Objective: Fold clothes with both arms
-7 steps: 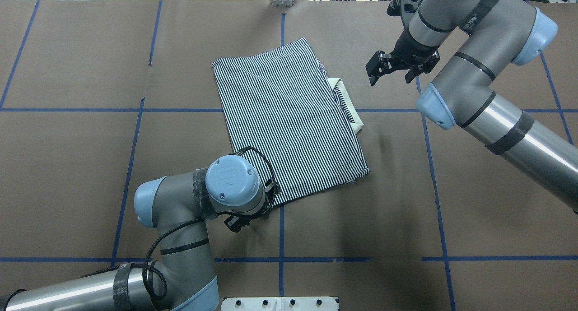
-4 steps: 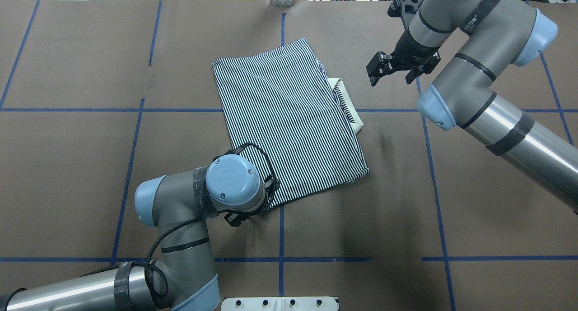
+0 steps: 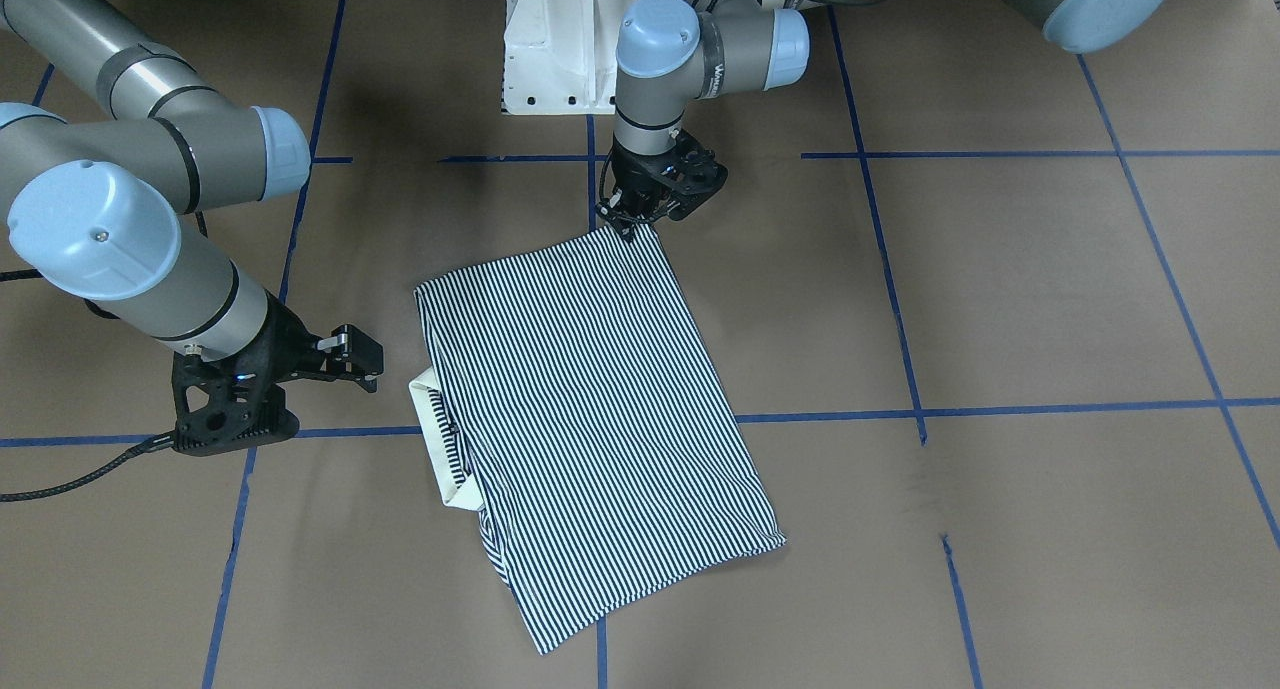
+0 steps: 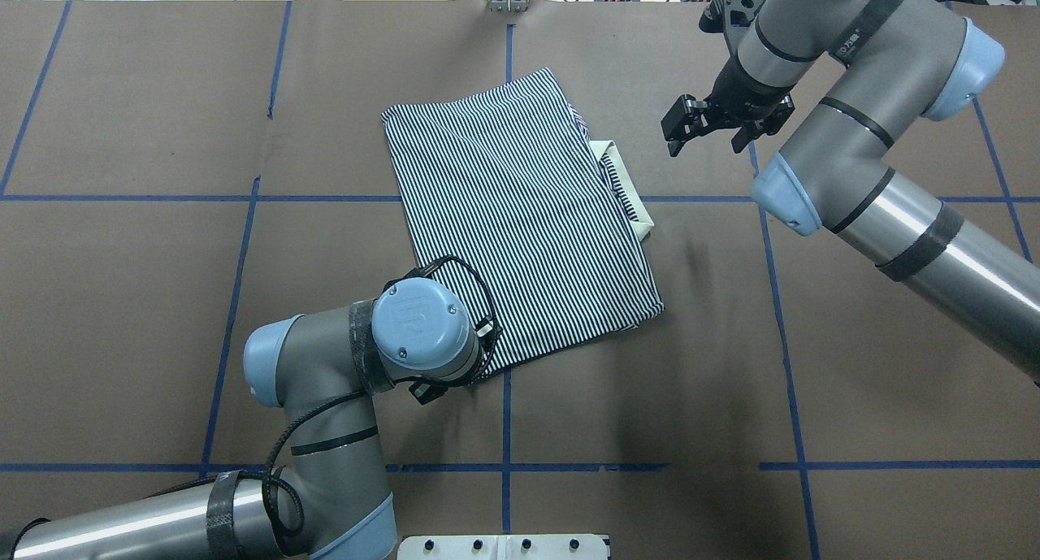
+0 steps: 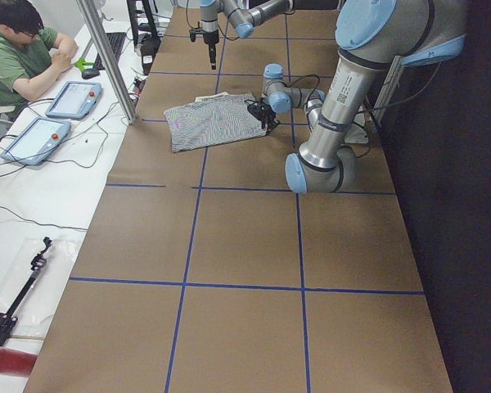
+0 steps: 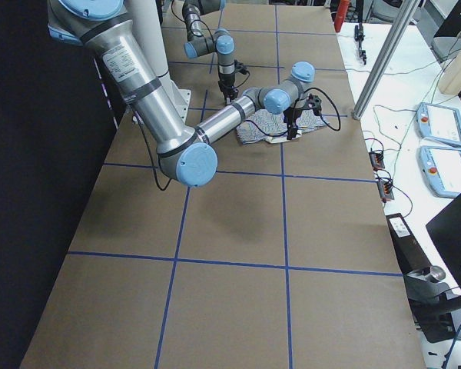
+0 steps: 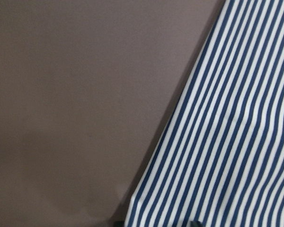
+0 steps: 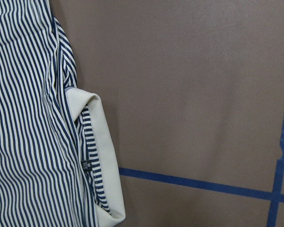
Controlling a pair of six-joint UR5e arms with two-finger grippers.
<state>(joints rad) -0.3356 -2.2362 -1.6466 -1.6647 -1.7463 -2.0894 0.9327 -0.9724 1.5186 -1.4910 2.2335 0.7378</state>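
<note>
Masking its jaws overhead, left arm point(image 4: 418, 328), grip on shirt point(image 4: 520, 210) unclear

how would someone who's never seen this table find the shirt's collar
On the brown table crossed by blue tape lines lies one folded navy-and-white striped shirt. Along its long edge nearest the right gripper, a band sticks out: the collar, the only plain cream piece against all those stripes.

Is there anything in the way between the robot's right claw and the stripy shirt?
No, nothing visible. Only bare brown table lies between the open right gripper and the shirt's cream collar.
</note>
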